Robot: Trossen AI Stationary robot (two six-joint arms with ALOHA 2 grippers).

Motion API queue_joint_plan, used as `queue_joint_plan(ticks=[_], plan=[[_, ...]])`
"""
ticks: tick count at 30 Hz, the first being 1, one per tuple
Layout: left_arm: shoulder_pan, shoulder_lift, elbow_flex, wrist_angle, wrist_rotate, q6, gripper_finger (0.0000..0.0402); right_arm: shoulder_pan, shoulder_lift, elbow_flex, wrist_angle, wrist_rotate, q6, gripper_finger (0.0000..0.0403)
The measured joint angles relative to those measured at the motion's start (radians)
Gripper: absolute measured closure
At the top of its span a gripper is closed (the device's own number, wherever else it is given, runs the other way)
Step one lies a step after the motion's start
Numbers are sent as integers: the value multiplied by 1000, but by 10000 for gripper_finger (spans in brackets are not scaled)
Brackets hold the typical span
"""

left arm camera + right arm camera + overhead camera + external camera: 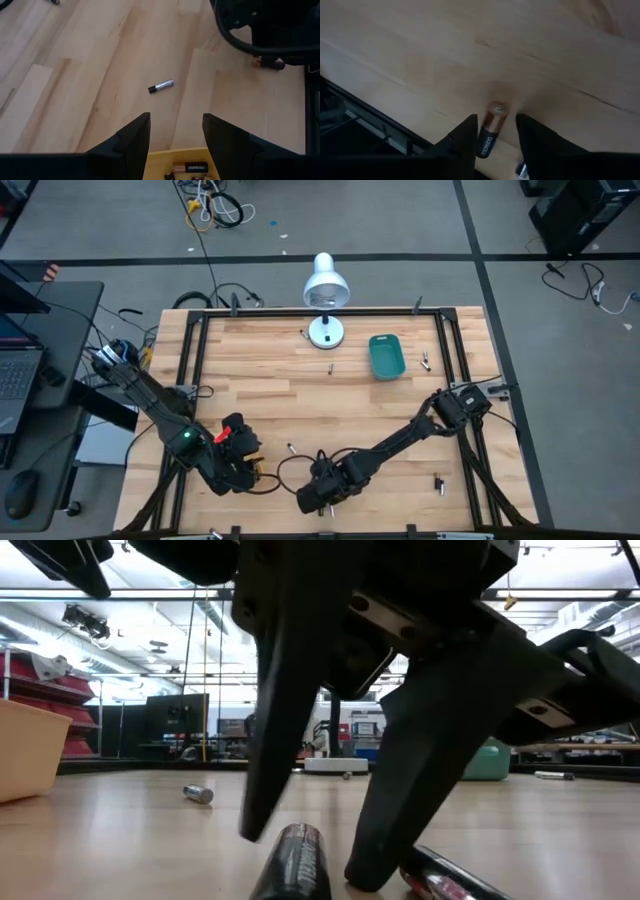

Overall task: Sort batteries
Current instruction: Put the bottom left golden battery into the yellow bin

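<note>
Lying between right gripper (495, 140) fingers: copper-and-black battery (490, 132), on table (470, 55) near its front edge, fingers apart either side, not visibly pressing it. Right wrist view shows battery's label; low view shows fingertips (262, 825) down at wood, second battery (445, 880) just beside. Left gripper (175, 132) open, hovering above yellow tray (180, 159); only left wrist view shows cells (195, 167) inside, plus silvery battery (160, 86) ahead. High view adds teal tray (386, 356) and lamp (325, 295), well apart.
</note>
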Motion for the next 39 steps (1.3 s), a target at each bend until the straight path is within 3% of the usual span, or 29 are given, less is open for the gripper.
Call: queue_joint_plan(ticks=[7,12,20,27,35,39], plan=[[0,0,0,-20,0,-1,205,-36,17,0,-35,-34,-53,343],[0,0,0,-48,0,-19,205,-65,15,-1,-50,-19,-94,369],[-1,0,0,-70,7,-26,205,-99,15,-3,-47,16,-121,360],[-5,0,0,-68,91,-53,205,-121,14,-3,-58,19,-184,358],[-33,0,0,-70,99,-74,205,-122,15,-7,-14,49,-212,314],[-33,0,0,-68,99,-92,205,-127,14,-3,-53,66,-237,323]])
